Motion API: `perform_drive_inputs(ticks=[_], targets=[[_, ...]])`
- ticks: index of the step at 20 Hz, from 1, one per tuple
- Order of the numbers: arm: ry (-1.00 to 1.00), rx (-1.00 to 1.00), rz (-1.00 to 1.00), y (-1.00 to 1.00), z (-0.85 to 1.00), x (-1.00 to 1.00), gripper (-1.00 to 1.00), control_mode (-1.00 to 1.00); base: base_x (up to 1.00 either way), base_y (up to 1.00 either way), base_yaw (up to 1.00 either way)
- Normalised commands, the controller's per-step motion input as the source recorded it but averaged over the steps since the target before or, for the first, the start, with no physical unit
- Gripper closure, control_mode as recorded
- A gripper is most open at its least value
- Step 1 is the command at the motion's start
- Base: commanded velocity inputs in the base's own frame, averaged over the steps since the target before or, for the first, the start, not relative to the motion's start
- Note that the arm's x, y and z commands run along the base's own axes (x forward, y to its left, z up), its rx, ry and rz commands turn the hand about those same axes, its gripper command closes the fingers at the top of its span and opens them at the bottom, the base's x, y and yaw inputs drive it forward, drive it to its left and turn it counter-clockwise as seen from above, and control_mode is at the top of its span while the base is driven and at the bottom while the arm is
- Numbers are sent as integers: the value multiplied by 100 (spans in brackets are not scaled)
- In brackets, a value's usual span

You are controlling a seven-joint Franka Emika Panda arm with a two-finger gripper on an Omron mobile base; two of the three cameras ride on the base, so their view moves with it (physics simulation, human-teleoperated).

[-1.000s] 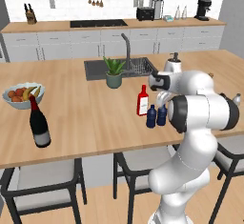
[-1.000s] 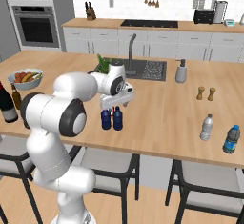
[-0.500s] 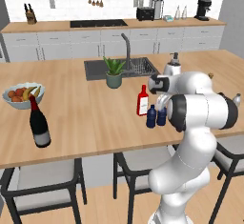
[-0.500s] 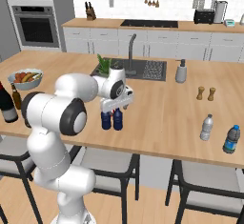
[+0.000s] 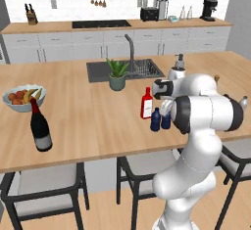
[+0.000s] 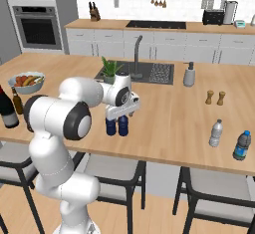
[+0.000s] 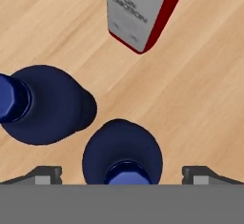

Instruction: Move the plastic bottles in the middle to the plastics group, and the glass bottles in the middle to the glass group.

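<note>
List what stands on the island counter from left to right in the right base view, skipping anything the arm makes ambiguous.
Dark wine bottle → fruit bowl → two navy plastic bottles → soap dispenser → wooden salt and pepper shakers → pale grey bottle → blue bottle with a blue label.

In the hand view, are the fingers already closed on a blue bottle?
No: the fingers stand wide apart on either side of the blue bottle, with bare wood between each and the bottle.
</note>
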Motion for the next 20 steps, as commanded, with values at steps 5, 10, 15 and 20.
perform_drive_inputs(ticks=[5, 10, 15, 20], targets=[[-1, 1, 1, 0, -18, 0, 100, -100, 0, 0, 0], [-2, 2, 1, 0, -19, 0, 100, -100, 0, 0, 0], [0, 0, 0, -2, 0, -11, 100, -100, 0, 0, 0], [-5, 0, -7, -42, 16, -54, 100, -100, 0, 0, 0]])
